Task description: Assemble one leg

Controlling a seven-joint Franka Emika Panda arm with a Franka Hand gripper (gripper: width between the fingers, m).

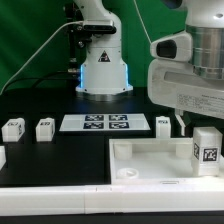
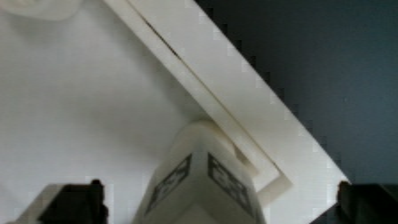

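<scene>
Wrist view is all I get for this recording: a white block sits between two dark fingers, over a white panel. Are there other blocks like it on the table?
Observer: Yes. Apart from the small white rectangular plastic leg at the end effector, the exterior view shows a far-left block and a second block. Both stand to the exterior view's left of the flat white marker board.
Operator: Anything on the board's other side?
Observer: A third block stands just to the exterior view's right of it.
Operator: Where on the panel is my block?
Observer: Toward the exterior view's right end of the large white tray-like piece.
</scene>
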